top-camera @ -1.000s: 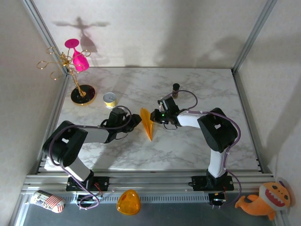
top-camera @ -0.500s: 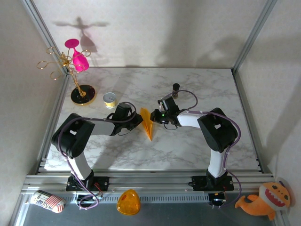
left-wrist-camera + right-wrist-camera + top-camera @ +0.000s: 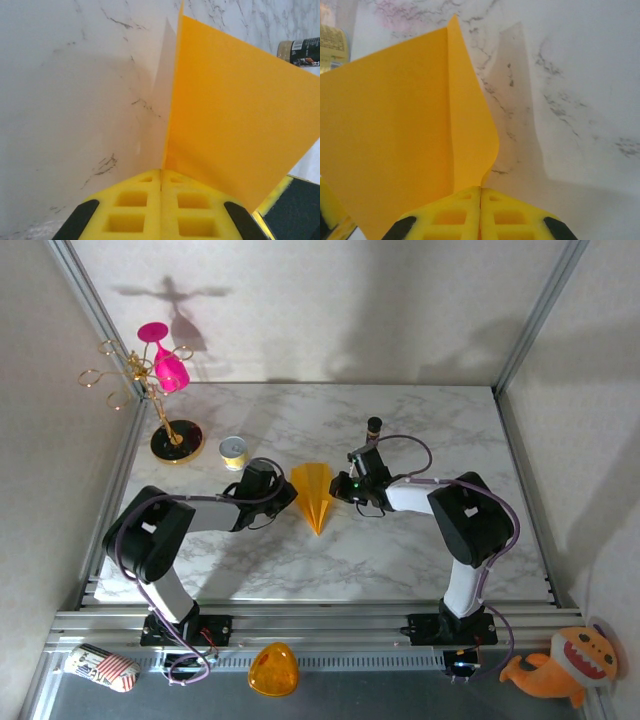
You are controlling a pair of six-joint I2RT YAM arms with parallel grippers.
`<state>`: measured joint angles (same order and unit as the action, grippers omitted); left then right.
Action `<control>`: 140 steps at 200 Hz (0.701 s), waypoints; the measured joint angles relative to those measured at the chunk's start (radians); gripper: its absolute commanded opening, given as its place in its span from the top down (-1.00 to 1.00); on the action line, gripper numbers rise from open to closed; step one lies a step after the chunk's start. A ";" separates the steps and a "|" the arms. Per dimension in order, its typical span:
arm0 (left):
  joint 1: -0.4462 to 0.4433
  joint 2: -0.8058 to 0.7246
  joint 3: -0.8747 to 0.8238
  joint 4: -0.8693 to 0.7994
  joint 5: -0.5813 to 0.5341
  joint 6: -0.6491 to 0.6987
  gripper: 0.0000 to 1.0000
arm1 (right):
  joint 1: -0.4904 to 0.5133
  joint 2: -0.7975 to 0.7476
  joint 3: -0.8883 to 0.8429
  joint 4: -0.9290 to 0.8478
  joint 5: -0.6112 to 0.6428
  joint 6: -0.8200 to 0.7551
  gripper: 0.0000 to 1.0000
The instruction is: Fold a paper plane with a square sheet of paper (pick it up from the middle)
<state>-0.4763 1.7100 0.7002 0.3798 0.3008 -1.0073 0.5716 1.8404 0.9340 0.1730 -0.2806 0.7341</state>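
The square sheet of paper [image 3: 316, 494] is orange-yellow and folded into a pointed paper plane shape, tip toward the near edge, at the middle of the marble table [image 3: 420, 550]. Its two flaps spread wide at the far end. My left gripper [image 3: 289, 490] is shut on the left flap. In the left wrist view the yellow fingertips [image 3: 161, 175] pinch the paper [image 3: 235, 125] edge. My right gripper [image 3: 339, 487] is shut on the right flap. The right wrist view shows its closed tips [image 3: 480, 190] clamping the paper [image 3: 395, 145] at a curled corner.
A small dark bottle [image 3: 373, 427] stands just behind the right gripper. A yellow tin [image 3: 233, 451] sits behind the left arm, beside a gold rack [image 3: 176, 440] holding a pink glass [image 3: 168, 367]. An orange dome [image 3: 272, 670] and a plush toy [image 3: 560, 665] lie off the table's front.
My left gripper has closed in on the paper's left flap and shut on it. The right gripper has shifted slightly right, and the paper's flaps have spread from narrow to wide.
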 measured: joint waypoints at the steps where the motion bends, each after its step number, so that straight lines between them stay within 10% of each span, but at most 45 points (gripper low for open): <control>1: 0.000 0.000 0.000 0.000 -0.001 0.000 1.00 | 0.000 0.000 0.000 0.000 0.000 0.000 0.81; 88: 0.000 0.001 -0.037 0.005 -0.039 -0.072 1.00 | 0.000 0.000 -0.029 0.007 0.003 0.056 0.80; 140: 0.000 0.000 -0.027 -0.020 -0.031 -0.061 0.49 | 0.000 0.004 -0.029 0.006 -0.012 0.064 0.79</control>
<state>-0.4763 1.7096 0.6731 0.3595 0.2703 -1.0683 0.5716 1.8442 0.9047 0.1791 -0.2924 0.7986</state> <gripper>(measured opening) 0.201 0.104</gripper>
